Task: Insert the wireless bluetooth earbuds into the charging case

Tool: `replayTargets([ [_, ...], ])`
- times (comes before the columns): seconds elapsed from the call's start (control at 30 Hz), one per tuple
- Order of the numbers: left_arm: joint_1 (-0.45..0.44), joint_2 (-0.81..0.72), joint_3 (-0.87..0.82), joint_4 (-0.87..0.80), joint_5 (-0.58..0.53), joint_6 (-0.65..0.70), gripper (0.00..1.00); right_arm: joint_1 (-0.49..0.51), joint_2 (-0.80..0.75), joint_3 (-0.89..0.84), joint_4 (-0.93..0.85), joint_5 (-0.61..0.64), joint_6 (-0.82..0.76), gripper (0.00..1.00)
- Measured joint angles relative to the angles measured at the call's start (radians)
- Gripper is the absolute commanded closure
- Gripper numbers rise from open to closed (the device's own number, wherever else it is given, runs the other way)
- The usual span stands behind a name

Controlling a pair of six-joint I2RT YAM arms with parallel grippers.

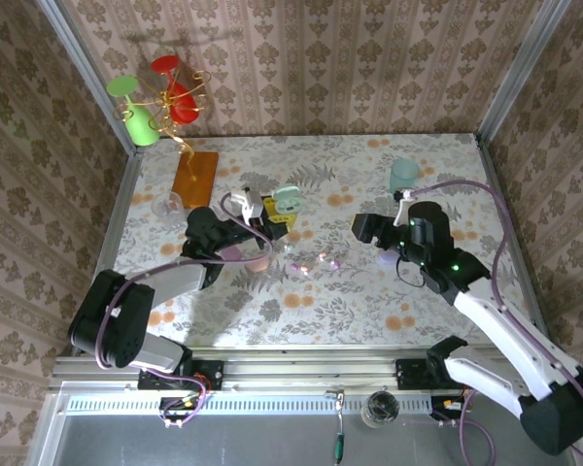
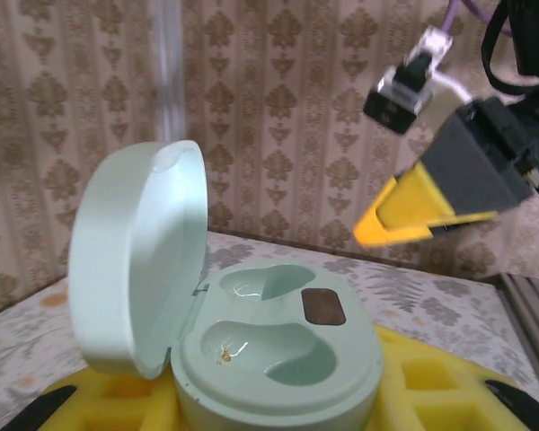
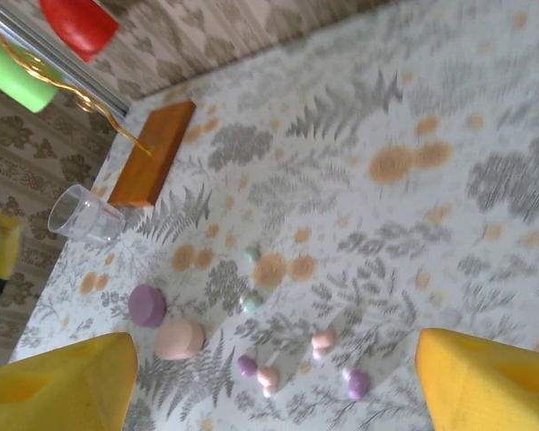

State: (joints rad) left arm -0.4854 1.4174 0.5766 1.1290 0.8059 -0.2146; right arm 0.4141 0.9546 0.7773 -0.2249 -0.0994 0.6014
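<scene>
A floral-patterned tabletop (image 1: 369,311) fills the enclosure, walled by brown damask paper. At its far left corner stands a gold wire stand (image 1: 170,97) carrying a red cup and a green cup, with an orange-brown wooden block (image 1: 194,177) as its base. A pale mint plastic cup (image 1: 404,175) sits far right, well apart from a clear glass tumbler (image 3: 85,215) that lies tilted near the block. The left gripper (image 1: 272,209) is clamped on a mint-green pebble-shaped plastic charging case (image 2: 278,350), gripped low between yellow pads and raised above the table's middle; its lid stands hinged open to the back and its two moulded wells face up. The right gripper (image 3: 271,382) hovers well to the right of that case, its yellow fingers spread wide with nothing between them. On the cloth by the left gripper lie a lilac oval case (image 3: 147,305) and a pink oval case (image 3: 180,339), close together. The tiny glossy plastic earbuds (image 3: 322,339) are scattered on the table near those two cases, none in the held case: two pink and two lilac in a loose cluster, and two paler ones a little farther back, probably mint and whitish, though they are too small to be sure.
</scene>
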Motion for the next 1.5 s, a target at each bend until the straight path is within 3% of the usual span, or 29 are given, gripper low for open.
replayTargets([
  [0.1,0.023,-0.044,-0.025,0.001,-0.038,0.001,0.63,0.002,0.103,-0.007,0.038,-0.046,0.092,0.22],
  [0.3,0.062,-0.116,-0.067,-0.005,-0.108,0.010,0.63,0.035,0.291,-0.036,0.151,-0.066,0.250,0.38],
  [0.6,0.068,-0.203,-0.075,-0.101,-0.133,0.070,0.63,0.139,0.545,-0.014,0.306,-0.059,0.405,0.54],
  [1.07,0.068,-0.211,-0.076,-0.154,-0.125,0.084,0.63,0.248,0.866,0.156,0.477,-0.070,0.586,0.58],
  [1.5,0.068,-0.211,-0.080,-0.157,-0.112,0.088,0.63,0.253,0.992,0.213,0.532,-0.093,0.661,0.64],
])
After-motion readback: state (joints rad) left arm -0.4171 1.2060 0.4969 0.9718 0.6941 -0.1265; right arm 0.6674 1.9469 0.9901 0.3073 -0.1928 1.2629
